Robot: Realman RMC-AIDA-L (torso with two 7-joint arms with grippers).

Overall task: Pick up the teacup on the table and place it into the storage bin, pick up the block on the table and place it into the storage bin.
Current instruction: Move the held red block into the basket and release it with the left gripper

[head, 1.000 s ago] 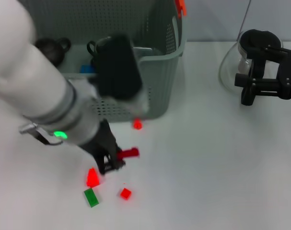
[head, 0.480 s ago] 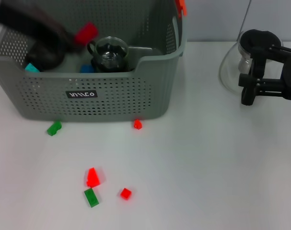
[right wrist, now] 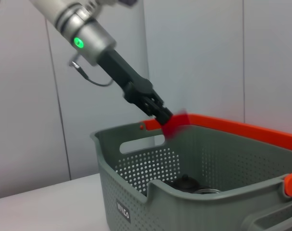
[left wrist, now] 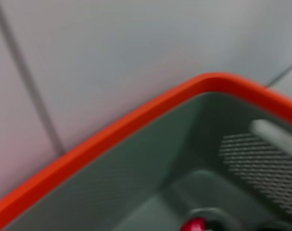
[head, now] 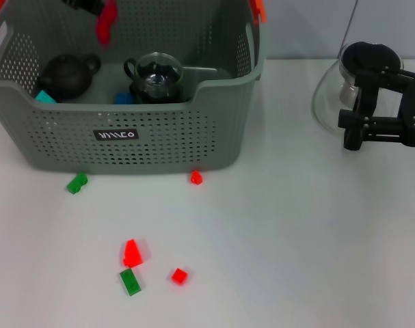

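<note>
The grey perforated storage bin (head: 159,140) stands at the back left of the table, and also shows in the right wrist view (right wrist: 136,192). Inside it are a glass teacup (head: 156,74), a black teapot (head: 67,74) and blue blocks (head: 44,98). My left gripper (head: 98,10) hangs over the bin's back part, opening to let go of a red block (head: 106,26). The right wrist view shows that left gripper (right wrist: 166,117) letting go of the red block (right wrist: 174,124) in front of the orange rim (right wrist: 232,126). My right gripper (head: 378,113) is parked at the far right.
Loose blocks lie on the table in front of the bin: green (head: 76,182), red (head: 196,178), red (head: 132,253), green (head: 130,281) and red (head: 179,276). A glass carafe (head: 330,96) stands beside the right gripper.
My left arm has risen from the table with the red block, swung over the bin and moved toward its back wall. The right arm has not moved.
</note>
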